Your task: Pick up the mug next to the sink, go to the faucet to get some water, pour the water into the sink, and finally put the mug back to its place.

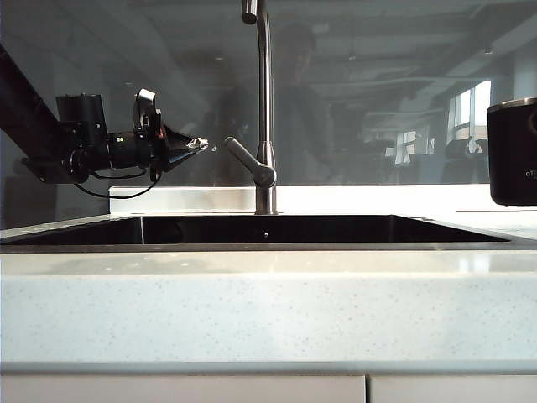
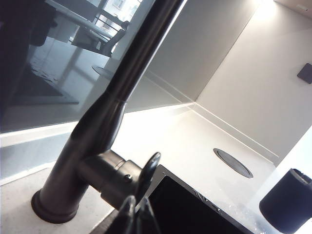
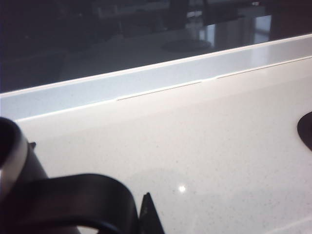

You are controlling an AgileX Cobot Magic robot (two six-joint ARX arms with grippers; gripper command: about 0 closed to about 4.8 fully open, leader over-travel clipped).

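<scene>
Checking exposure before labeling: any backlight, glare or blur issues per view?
Exterior view: bright counter behind, so the left tool, faucet and mug read dark. Left wrist view: faucet silhouetted, counter blown out. Right wrist view: mug handle close and soft, small specular glint on the counter.

The mug (image 1: pixel 513 151), matte black with a silver rim, was held upright by the right gripper above the white desk at the far right, just beyond the sink's (image 1: pixel 268 230) right end. That dark, glossy sink lay sunken across the middle; the steel faucet (image 1: pixel 265 109) rose tall behind it.
</scene>
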